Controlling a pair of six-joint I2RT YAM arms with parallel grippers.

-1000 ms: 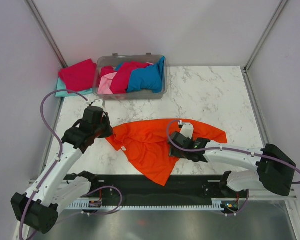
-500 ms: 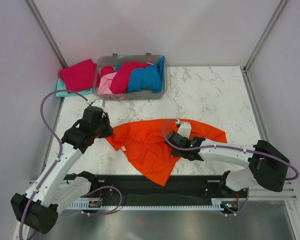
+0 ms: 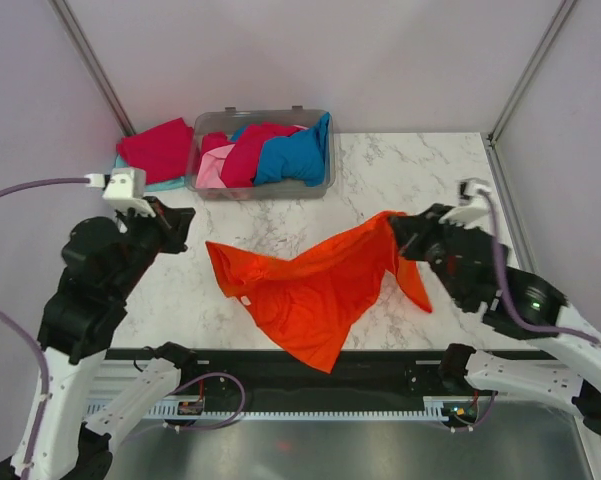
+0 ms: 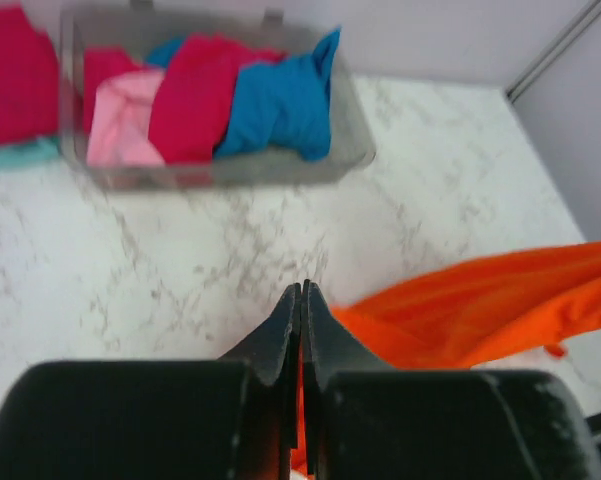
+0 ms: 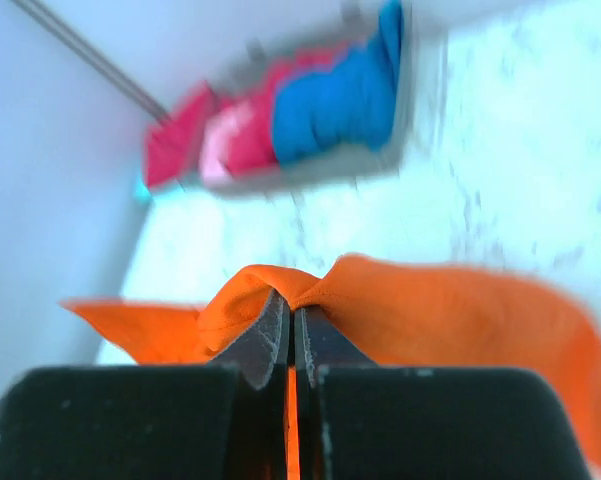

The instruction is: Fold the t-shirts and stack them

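In the clear bin [image 3: 280,190] near the table's [image 3: 420,160] far-left corner: a red shirt [image 3: 250,150], a blue shirt [image 3: 295,155] poking up at the right end and a pink shirt [image 3: 212,170] at the left end, all crumpled together. Just left of the bin, in the corner itself: a second red shirt [image 3: 158,150] atop a teal shirt [image 4: 20,153]. Mid-table, toward the near edge: the orange shirt [image 3: 310,290], unfolded and creased, hanging from the right gripper, its left part on the table, its lower part trailing to the near edge. Right gripper [image 5: 288,300] clamped on a bunched fold, held clear of the table toward the right edge. Left gripper [image 4: 301,295] shut and empty, held up clear of the shirt's left corner
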